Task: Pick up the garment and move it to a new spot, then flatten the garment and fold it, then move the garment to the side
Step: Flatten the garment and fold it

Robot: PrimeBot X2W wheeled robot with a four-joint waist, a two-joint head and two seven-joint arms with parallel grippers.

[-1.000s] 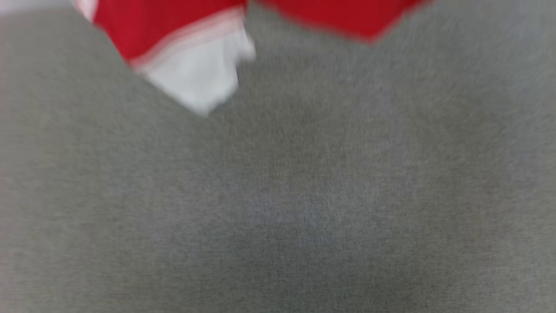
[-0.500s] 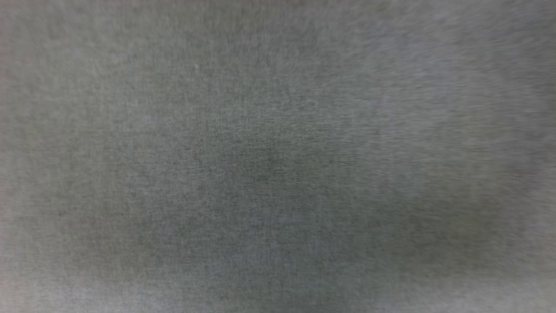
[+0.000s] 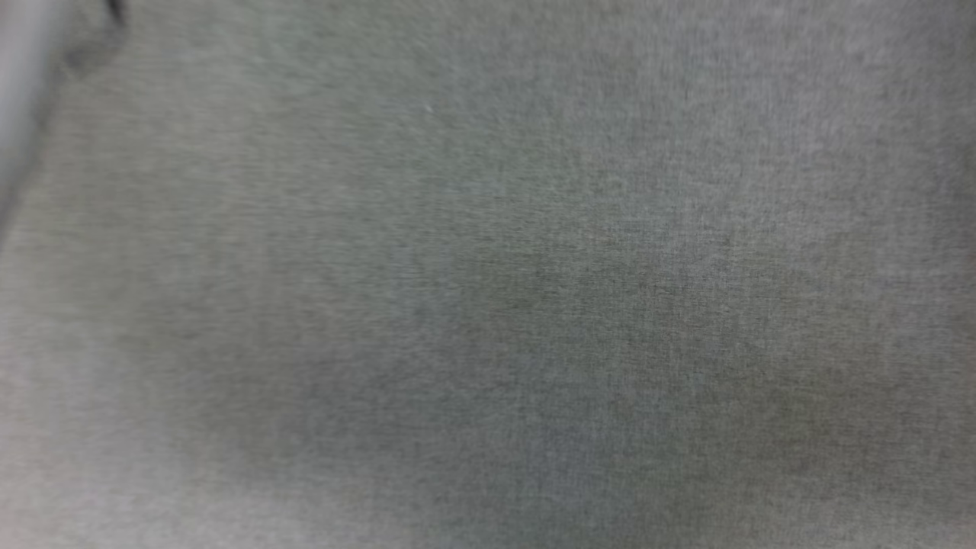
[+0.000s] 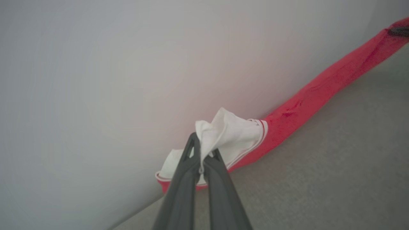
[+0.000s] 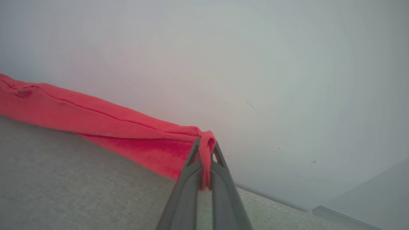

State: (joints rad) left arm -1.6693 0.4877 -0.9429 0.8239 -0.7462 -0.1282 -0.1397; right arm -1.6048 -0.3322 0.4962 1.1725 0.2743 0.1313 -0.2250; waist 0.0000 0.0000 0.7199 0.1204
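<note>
The garment (image 4: 306,95) is bright red with white sleeves and thin stripe trim. It stretches between both grippers, close to a pale wall above a grey fabric surface. My left gripper (image 4: 203,150) is shut on the white sleeve end. My right gripper (image 5: 206,147) is shut on a bunched red corner of the garment (image 5: 127,134). The far tip of the other gripper shows dark at the garment's distant end (image 4: 397,31) in the left wrist view.
A grey woven fabric surface (image 3: 534,305) spreads across the head view. A pale wall (image 5: 223,64) rises behind its far edge. In the right wrist view, a stitched seam (image 5: 274,204) runs along that surface's edge, and a pale ledge (image 5: 335,214) shows at the lower right.
The head camera has shifted: the red-and-white garment seen at the top a second ago has left the head view, and only grey fabric shows now.
</note>
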